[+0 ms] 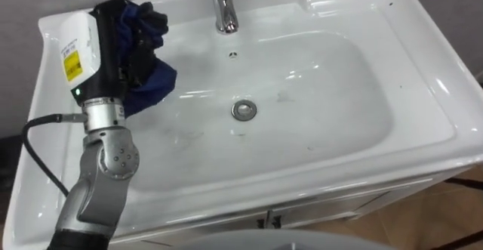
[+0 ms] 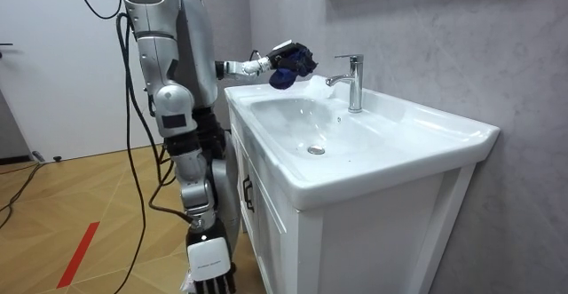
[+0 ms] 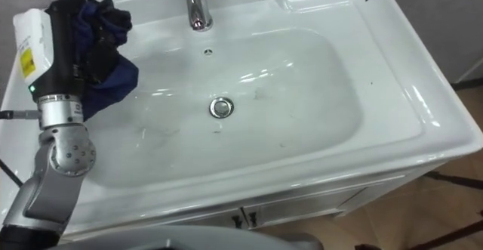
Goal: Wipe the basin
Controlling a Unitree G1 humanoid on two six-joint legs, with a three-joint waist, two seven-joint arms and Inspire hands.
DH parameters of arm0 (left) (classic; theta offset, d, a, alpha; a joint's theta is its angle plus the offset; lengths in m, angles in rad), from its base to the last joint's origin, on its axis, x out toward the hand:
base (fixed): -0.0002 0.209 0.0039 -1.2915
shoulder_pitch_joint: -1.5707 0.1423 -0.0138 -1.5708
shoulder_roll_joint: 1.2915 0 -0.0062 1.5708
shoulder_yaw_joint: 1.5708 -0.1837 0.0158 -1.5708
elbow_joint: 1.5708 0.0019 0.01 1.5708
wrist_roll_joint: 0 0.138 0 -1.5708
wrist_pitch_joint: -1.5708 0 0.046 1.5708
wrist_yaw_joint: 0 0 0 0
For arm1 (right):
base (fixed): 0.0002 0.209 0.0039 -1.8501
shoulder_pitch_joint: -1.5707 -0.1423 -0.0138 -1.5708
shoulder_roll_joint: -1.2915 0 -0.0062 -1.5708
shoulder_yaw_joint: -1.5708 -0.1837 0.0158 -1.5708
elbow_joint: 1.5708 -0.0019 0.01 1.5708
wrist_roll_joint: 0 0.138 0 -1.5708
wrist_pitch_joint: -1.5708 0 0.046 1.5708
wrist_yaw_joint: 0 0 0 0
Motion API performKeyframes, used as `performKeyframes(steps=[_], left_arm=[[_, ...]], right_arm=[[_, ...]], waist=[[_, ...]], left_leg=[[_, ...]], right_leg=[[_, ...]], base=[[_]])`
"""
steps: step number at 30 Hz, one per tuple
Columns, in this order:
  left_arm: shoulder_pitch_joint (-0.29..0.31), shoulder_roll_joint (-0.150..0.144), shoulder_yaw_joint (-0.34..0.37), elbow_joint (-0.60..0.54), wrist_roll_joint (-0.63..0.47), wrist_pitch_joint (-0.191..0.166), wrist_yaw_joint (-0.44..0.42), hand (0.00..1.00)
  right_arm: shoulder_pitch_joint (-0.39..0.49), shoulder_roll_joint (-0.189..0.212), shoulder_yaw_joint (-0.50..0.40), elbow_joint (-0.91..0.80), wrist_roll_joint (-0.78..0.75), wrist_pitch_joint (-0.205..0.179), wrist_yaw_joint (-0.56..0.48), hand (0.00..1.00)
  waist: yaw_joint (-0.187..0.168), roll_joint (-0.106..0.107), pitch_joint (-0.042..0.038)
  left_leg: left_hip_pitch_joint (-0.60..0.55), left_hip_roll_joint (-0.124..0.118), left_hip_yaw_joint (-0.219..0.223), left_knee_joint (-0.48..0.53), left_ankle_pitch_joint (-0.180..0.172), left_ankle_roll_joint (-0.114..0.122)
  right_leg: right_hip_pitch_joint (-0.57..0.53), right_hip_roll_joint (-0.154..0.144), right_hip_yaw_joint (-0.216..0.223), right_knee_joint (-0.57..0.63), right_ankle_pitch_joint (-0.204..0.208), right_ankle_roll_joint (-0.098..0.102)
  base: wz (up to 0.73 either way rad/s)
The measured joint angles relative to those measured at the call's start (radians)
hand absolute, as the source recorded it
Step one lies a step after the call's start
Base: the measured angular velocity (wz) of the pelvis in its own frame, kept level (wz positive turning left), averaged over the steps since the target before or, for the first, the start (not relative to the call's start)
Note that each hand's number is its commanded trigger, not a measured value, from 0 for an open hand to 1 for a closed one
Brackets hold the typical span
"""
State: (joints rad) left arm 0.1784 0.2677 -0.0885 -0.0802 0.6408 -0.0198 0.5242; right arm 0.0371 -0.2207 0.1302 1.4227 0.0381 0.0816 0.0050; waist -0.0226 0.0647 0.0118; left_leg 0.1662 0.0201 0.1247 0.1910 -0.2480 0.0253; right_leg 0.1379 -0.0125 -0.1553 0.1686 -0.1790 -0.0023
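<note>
Basin (image 1: 339, 121) edge sits under the left robot hand (image 1: 111, 47), yellow-labelled, clamped on blue cloth (image 1: 153, 84).

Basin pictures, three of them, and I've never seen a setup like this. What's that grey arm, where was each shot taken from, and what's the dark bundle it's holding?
The arm belongs to a humanoid robot standing at a white basin set on a cabinet. Two pictures come from the twin cameras on its head, looking down into the bowl. The third comes from a camera standing in the room and shows the robot beside the cabinet. The robot's left hand has its fingers curled round a dark blue cloth over the basin's left side, for wiping. A chrome faucet stands at the back, and a metal drain sits in the middle of the bowl.
</note>
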Motion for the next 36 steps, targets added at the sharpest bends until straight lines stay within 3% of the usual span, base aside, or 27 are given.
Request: performKeyframes(steps=[7, 12, 17, 26, 36], left_arm=[[0.013, 0.002, 0.086, 0.0, 0.008, 0.006, -0.006, 1.0], [0.06, 0.025, 0.139, 0.0, 0.05, 0.019, -0.008, 1.0], [0.086, 0.025, 0.146, 0.005, 0.051, 0.044, -0.026, 1.0], [0.095, 0.024, 0.165, 0.057, 0.048, 0.046, -0.027, 1.0], [0.09, 0.024, 0.164, 0.064, 0.048, 0.046, -0.027, 1.0]], right_arm=[[0.034, 0.001, -0.047, 0.002, -0.003, 0.002, 0.013, 0.0], [0.044, 0.0, -0.098, 0.005, -0.014, 0.004, 0.019, 0.0], [0.042, 0.0, -0.113, 0.007, -0.009, 0.004, 0.018, 0.0], [0.024, -0.001, -0.112, 0.004, 0.0, -0.004, 0.02, 0.0], [0.024, -0.011, -0.109, 0.008, -0.001, -0.006, 0.01, 0.0]], waist=[[0.001, 0.001, -0.0015], [0.0, 0.006, -0.0047], [0.004, 0.007, -0.0058], [0.004, 0.009, -0.0079], [-0.013, 0.029, -0.0078]], left_leg=[[0.001, -0.001, -0.005, 0.004, 0.0, 0.0], [0.001, -0.006, -0.006, 0.003, 0.0, 0.0], [-0.003, -0.01, -0.021, 0.004, 0.0, 0.0], [0.001, -0.011, -0.028, 0.001, 0.0, 0.0], [-0.005, -0.011, -0.028, 0.002, 0.0, 0.0]], right_leg=[[0.005, -0.002, -0.001, 0.0, -0.003, 0.002], [0.004, -0.001, -0.001, 0.0, -0.003, 0.002], [0.004, -0.003, -0.014, 0.0, -0.003, 0.002], [0.008, -0.003, -0.014, -0.001, -0.003, 0.003], [0.001, -0.002, -0.013, 0.0, -0.003, 0.003]], base=[[0.0], [0.0], [0.08], [0.0], [0.0]])
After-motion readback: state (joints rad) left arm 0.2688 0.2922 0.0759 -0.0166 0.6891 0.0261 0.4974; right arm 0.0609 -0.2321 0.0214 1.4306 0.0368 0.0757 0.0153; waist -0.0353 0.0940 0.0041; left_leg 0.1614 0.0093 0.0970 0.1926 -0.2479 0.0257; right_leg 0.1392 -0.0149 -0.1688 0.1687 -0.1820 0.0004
